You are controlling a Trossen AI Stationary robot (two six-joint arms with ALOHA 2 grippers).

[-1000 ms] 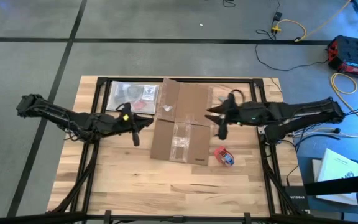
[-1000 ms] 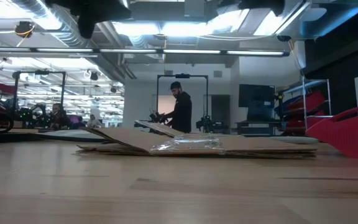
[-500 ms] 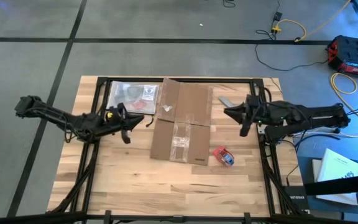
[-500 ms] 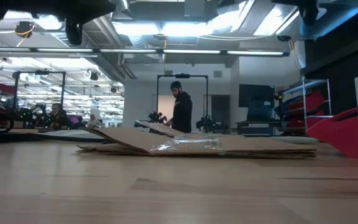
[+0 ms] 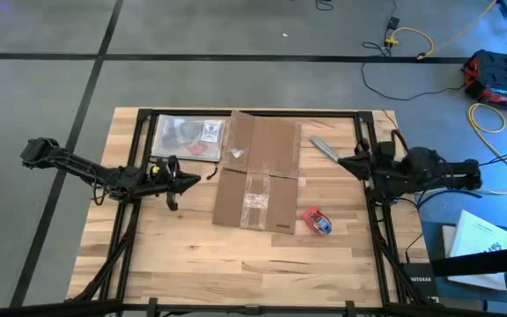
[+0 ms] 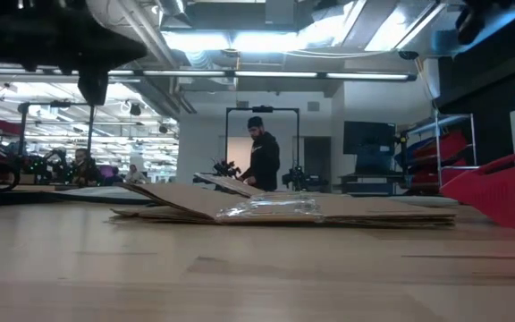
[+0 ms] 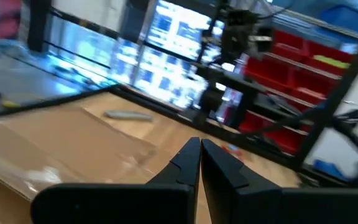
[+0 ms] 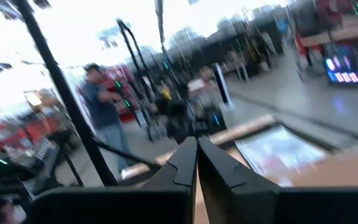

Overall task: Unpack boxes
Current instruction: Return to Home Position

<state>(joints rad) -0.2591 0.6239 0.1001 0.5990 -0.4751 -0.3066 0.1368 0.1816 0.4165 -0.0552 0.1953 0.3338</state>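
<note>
The dark two-finger left pincer (image 5: 194, 178) hangs at nine o'clock, fingers pressed together; the right pincer (image 5: 342, 161) at three o'clock, likewise.

On the table (image 5: 192, 255) the box (image 5: 255, 172) lies flat, a plastic bag (image 5: 186, 136) just left, a small object (image 5: 317, 220) just right.

The left gripper (image 5: 187, 178) has withdrawn from the box (image 5: 262, 145) toward the left edge of the table (image 5: 192, 255). The right gripper (image 5: 343, 161) has withdrawn rightward, uncovering a grey strip (image 5: 324, 148).
</note>
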